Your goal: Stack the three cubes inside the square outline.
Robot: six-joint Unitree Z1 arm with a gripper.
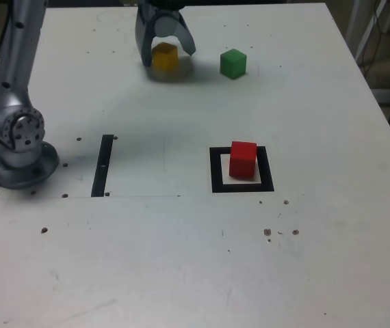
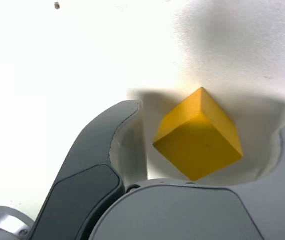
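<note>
Yellow matte cube (image 1: 165, 57): upper centre of the exterior view, on the table (image 1: 318, 260), between the jaws.
Tool (image 1: 167, 49): spread, straddling the cube, not yet pinching.

There were three cubes: one red cube (image 1: 243, 159), one yellow cube (image 1: 165, 57), one green cube (image 1: 233, 63); one square outline (image 1: 216, 171); one black strip (image 1: 102, 165).
</note>
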